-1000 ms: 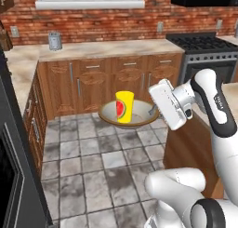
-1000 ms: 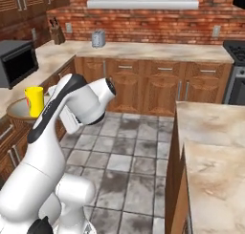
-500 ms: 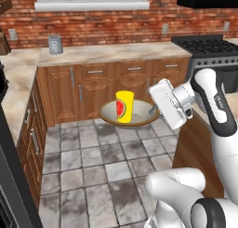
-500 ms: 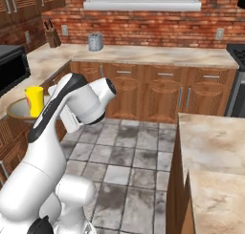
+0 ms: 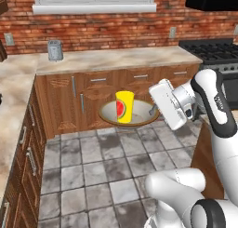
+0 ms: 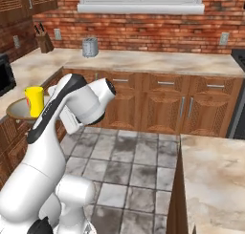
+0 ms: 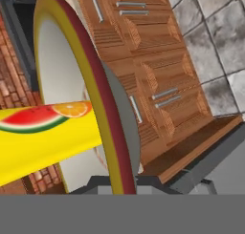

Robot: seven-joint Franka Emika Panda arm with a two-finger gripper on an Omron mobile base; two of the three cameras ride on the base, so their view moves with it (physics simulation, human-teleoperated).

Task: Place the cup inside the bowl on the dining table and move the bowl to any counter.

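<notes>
The yellow cup [image 5: 124, 106] with its watermelon mark stands upright inside the wide tan bowl [image 5: 139, 116]. My gripper [image 5: 153, 111] is shut on the bowl's right rim and holds it level in the air over the tiled floor, in front of the brown cabinets. From the right base the cup [image 6: 34, 101] and bowl [image 6: 16, 111] show at the far left, beyond my forearm. In the hand view the bowl's brown rim [image 7: 106, 114] runs upright between the dark fingers of my gripper [image 7: 139, 183], and the cup [image 7: 48, 135] juts out to the left.
The counter [image 5: 116, 59] runs along the brick wall with a metal toaster [image 5: 55, 49] on it; another stretch lies at the left [image 5: 11, 101]. A black stove [image 5: 211, 50] is at the right. The dining table [image 6: 215, 175] is at the lower right.
The whole picture has shifted a little: the base has moved nearer the back counter. The bowl with the cup stays held in the same place relative to the arm.
</notes>
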